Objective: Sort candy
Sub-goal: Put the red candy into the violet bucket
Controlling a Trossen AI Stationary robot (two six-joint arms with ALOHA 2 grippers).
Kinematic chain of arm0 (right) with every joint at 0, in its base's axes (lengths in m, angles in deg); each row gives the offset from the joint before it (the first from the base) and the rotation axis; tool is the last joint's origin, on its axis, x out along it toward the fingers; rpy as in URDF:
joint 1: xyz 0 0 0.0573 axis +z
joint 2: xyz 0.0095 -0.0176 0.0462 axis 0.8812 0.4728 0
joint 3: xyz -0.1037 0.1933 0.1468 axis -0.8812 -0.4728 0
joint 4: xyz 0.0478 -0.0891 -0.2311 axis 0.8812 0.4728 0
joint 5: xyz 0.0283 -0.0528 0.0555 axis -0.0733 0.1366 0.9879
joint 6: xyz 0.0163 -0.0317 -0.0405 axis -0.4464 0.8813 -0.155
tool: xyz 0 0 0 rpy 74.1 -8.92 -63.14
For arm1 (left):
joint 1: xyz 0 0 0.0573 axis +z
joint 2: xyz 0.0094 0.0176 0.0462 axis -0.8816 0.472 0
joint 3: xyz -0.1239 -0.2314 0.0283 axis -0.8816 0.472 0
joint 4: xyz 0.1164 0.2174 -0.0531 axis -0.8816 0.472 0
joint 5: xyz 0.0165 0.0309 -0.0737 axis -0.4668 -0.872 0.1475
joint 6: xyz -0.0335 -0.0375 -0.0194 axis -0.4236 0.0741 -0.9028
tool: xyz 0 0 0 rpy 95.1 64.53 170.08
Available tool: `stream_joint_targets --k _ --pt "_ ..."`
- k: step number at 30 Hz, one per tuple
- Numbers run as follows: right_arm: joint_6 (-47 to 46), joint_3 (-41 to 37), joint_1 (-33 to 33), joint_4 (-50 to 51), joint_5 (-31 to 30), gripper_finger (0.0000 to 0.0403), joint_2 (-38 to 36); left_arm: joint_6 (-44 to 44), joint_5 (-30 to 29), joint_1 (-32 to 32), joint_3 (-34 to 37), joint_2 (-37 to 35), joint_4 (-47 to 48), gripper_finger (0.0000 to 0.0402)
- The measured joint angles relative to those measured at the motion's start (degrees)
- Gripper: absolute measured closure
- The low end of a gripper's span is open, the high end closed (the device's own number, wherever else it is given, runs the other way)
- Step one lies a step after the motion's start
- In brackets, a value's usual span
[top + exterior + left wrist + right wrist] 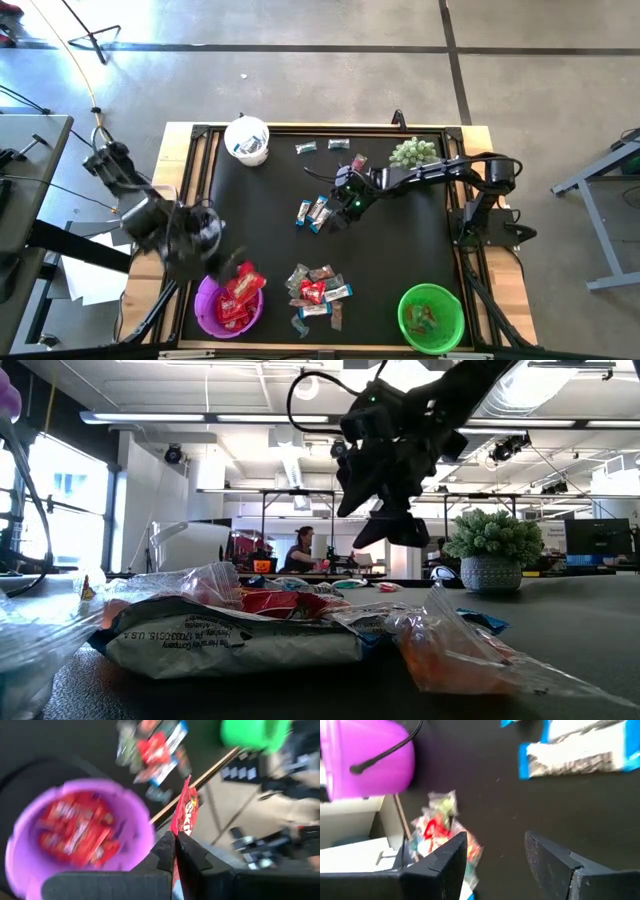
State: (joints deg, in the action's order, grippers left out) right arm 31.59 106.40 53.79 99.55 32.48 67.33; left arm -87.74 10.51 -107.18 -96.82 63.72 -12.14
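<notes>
left wrist view: pinched red packet (pixel 184 815) (blurred overhead)

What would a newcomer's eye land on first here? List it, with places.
The purple bowl at the table's front left, heaped with red packets, draws the eye first. Beside it, the left gripper is shut on a red packet. Mid-table, the right gripper hangs open over blue-and-white bars. A mixed candy pile lies between the purple bowl and the green bowl at the front right.
</notes>
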Motion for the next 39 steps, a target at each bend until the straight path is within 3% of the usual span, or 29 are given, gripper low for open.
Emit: stream_joint_targets --k 8,13,26,35,39 --pt "-2.4 0.0 3.8 -1.3 2.1 0.0208 0.0 -13.0 1.1 -8.9 -3.2 9.4 9.2 0.0401" --pt "-6.0 0.0 5.4 -3.2 2.1 0.0208 0.0 -15.5 4.5 -10.7 -3.3 13.6 14.6 0.0401" --pt "-14.4 0.0 6.2 -16.4 2.1 0.0208 0.0 1.8 5.5 -10.7 -3.3 15.8 14.4 0.0401" --pt "-16.2 0.0 6.2 -19.7 2.1 0.0208 -0.3 12.5 5.5 -10.7 -3.3 15.8 14.4 0.04" --pt "-17.2 0.0 6.3 -20.8 2.0 0.0208 -1.7 15.9 3.5 -10.7 -3.3 15.8 14.3 0.0381"
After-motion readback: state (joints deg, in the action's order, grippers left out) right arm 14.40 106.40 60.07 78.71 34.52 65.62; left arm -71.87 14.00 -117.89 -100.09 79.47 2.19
